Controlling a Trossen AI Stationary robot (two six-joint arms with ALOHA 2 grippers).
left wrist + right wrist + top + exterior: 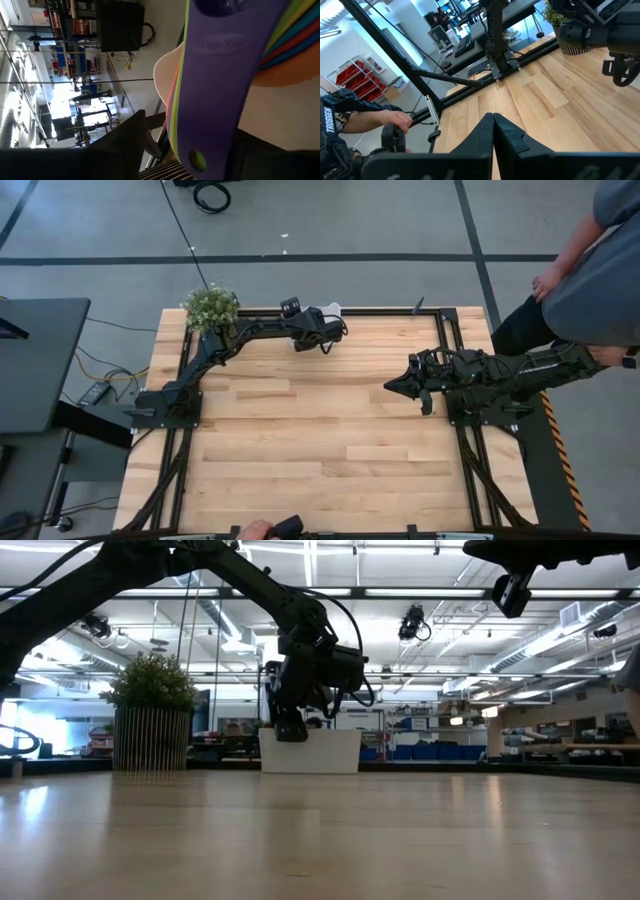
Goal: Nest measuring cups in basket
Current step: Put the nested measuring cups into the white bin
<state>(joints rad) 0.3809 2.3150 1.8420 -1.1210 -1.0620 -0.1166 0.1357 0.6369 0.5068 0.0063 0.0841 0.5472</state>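
Note:
My left gripper (305,338) points down over the white basket (310,752) at the table's far edge and is part open around a violet-blue measuring cup's handle. Under that cup lie several nested cups, their yellow, green, blue, red and orange handles (295,35) fanned out inside the basket (165,75). My right gripper (397,385) is shut and empty, well above the table's right half; its closed fingers show in the right wrist view (493,125). My left gripper has the violet-blue cup's flat handle between its two fingers, near the free end with the hole (225,142). The fingers come from above and lie across the handle's width, on its two long edges. The bowl end (225,6) lies over the nested cups.
A potted green plant (210,308) stands at the far left corner, left of the basket. A person stands beyond the table's right edge (600,270), and a hand with a controller (262,530) is at the near edge. Bare wood spreads across the middle (320,440).

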